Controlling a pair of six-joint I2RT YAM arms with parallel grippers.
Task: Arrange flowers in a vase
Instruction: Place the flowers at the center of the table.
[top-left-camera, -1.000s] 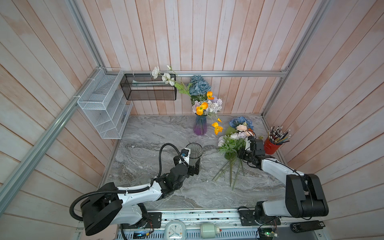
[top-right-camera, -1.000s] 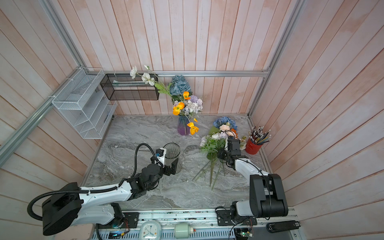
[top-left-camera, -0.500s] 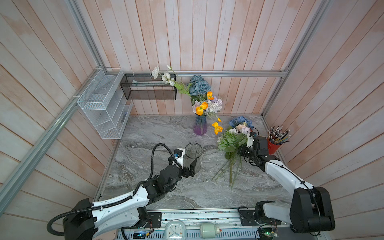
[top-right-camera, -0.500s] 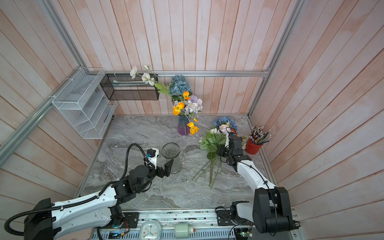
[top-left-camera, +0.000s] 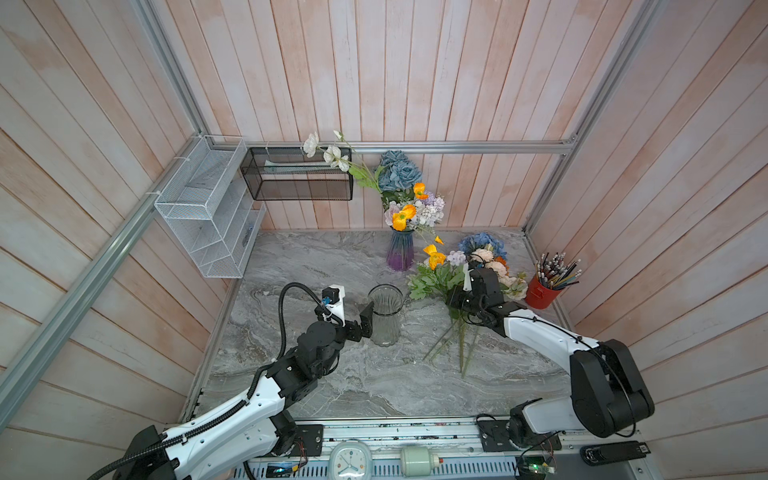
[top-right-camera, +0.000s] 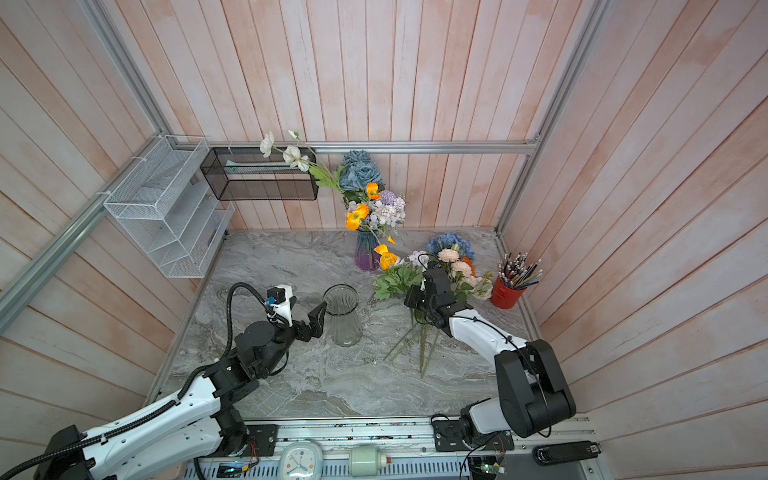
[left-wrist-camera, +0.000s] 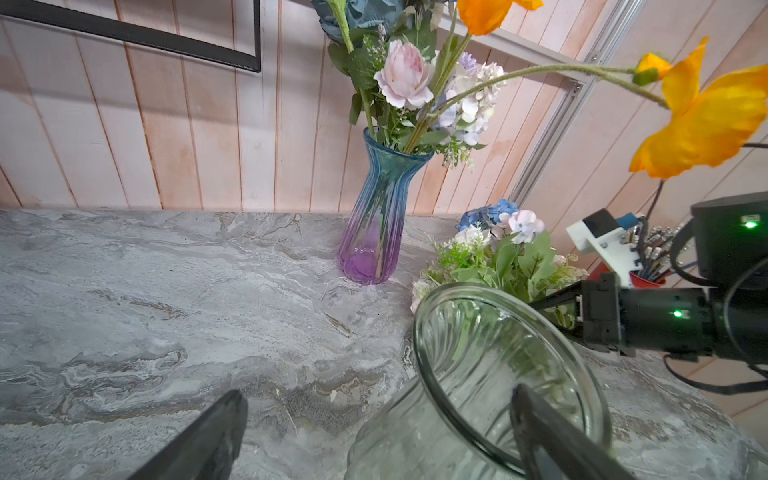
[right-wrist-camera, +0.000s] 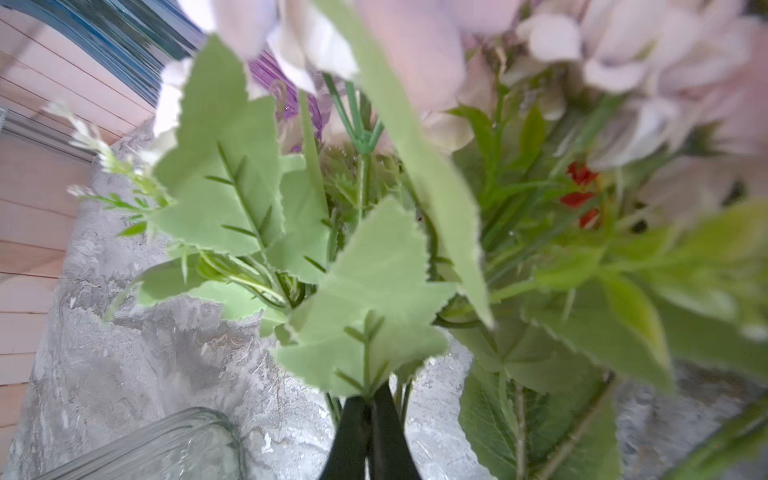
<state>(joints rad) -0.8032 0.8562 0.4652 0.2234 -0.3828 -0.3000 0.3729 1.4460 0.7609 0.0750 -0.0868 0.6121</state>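
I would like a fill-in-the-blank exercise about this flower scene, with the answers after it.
The clear vase is ___. The red cup holds ___. The right gripper is ___ on the loose flowers. The left gripper stands ___ beside the clear vase.
Answers: empty; pencils; shut; open.

Grey-veined marble surface (top-left-camera: 311, 257); clear ribbed glass vase (top-left-camera: 385, 322); blue-to-purple vase (top-left-camera: 400, 253); orange poppies (top-left-camera: 433, 255); green-leaved lilac bunch (top-left-camera: 434, 280); red pencil cup (top-left-camera: 540, 293).
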